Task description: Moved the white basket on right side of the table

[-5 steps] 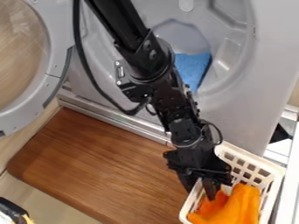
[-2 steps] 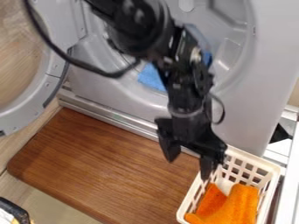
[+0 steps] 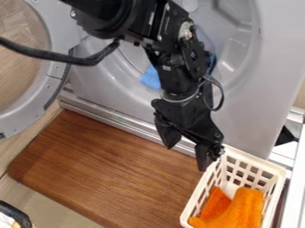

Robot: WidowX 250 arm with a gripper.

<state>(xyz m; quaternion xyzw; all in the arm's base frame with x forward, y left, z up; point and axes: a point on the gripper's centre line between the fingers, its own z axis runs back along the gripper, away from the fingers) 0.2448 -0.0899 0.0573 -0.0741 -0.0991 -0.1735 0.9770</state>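
Note:
My gripper [image 3: 189, 156] hangs over the right part of the brown wooden table [image 3: 101, 173], its two fingers spread apart with nothing between them. The white basket [image 3: 194, 203] stands at the table's right side, near the lower right of the view. One finger is close to the basket's upper left corner; whether it touches the rim I cannot tell. An orange cloth [image 3: 241, 209] lies inside the basket.
Behind the table stands a grey machine [image 3: 238, 120] with a round opening, a blue cloth [image 3: 150, 78] in it. Its round door [image 3: 56, 80] hangs open at the left. A dark object [image 3: 13, 214] sits at the lower left corner.
The gripper has risen out of the basket and moved up and left, its fingers now apart. Since the first frame the basket has shifted slightly left; the orange cloth remains inside.

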